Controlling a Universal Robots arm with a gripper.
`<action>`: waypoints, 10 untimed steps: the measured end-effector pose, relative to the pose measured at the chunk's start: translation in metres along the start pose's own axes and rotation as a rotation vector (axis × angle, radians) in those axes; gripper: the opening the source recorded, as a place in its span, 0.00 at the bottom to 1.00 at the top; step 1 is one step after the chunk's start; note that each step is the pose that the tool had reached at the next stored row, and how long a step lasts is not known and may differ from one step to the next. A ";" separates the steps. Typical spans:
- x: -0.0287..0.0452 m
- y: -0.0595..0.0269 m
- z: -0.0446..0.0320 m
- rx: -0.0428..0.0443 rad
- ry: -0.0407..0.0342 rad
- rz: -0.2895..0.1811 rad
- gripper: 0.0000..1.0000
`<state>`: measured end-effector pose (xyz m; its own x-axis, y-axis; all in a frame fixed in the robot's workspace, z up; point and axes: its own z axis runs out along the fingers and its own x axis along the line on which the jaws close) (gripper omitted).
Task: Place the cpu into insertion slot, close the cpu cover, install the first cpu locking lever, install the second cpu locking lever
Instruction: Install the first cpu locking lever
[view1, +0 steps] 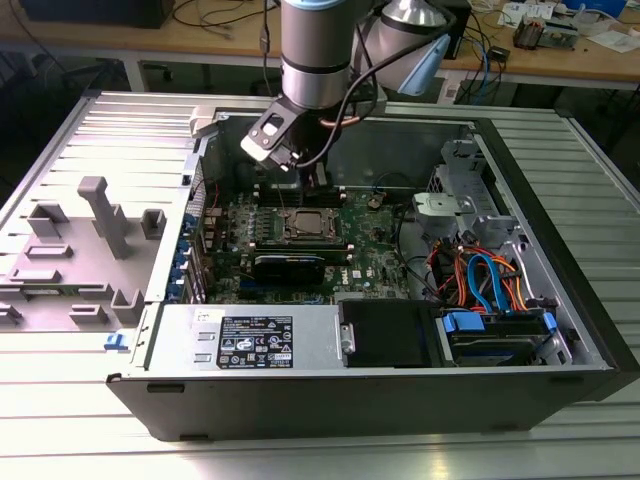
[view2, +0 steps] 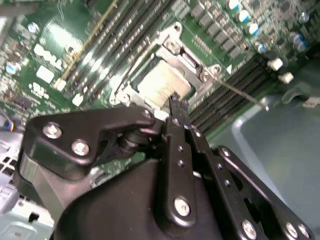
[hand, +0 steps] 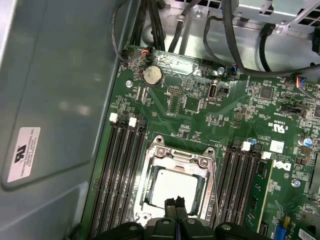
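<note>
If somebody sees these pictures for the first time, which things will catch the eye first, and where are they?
A grey robot arm reaches down into the open computer case lying on the slatted metal table. Its black end effector, shut, hangs close over the cpu, which lies framed by the silvery cpu cover in the middle of the green motherboard.
</note>
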<state>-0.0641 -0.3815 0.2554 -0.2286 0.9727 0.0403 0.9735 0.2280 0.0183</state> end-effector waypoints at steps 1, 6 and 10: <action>0.0001 0.0001 -0.0020 0.0000 0.0000 0.000 0.11; 0.0003 0.0002 -0.0067 -0.0001 0.0004 -0.005 0.11; 0.0003 0.0001 -0.0069 0.0017 0.0008 -0.040 0.11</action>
<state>-0.0641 -0.3815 0.2623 -0.2670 0.9628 0.0404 0.9637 0.2665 0.0182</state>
